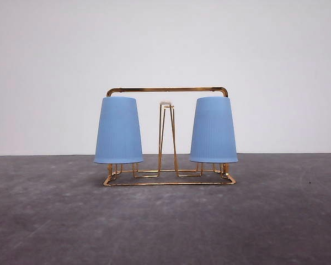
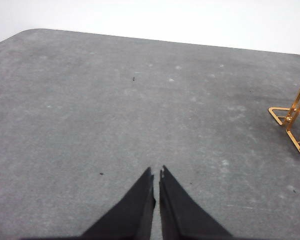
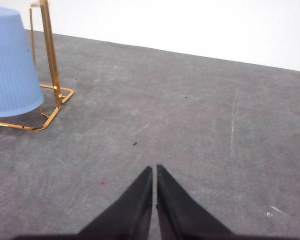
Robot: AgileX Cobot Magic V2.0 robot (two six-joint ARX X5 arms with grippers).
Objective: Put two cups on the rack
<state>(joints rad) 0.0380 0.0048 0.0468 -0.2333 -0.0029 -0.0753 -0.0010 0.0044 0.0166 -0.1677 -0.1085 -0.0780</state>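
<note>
- We are looking at the rack [image 1: 168,135] sitting near the middle of the grey counter [image 1: 165,226] in the front view, its arched handle running across the top.
- We are seeing the left cup [image 1: 118,131] hanging upside down at about nine o'clock from the rack's centre, its rim clear of the base wire.
- We are seeing the right cup [image 1: 213,130] upside down as well, at about three o'clock from the centre, at a matching height.
- Between them, the middle prongs [image 1: 166,135] with their white tip are standing bare.
- In the left wrist view, we are finding the left end effector [image 2: 156,174] pressed together, pinching nothing, over bare counter, with a corner of the rack well apart from it at roughly two o'clock.
- In the right wrist view, we are finding the right end effector [image 3: 154,170] likewise pressed together with nothing between the fingers, and the rack with one cup well apart at about ten o'clock.
- We are judging the task as essentially complete: both cups are seated on the rack, both look steady, and neither end effector is touching them.
- We are seeing nothing left to place; at most, we are expecting the arms to settle into a rest pose.
</note>
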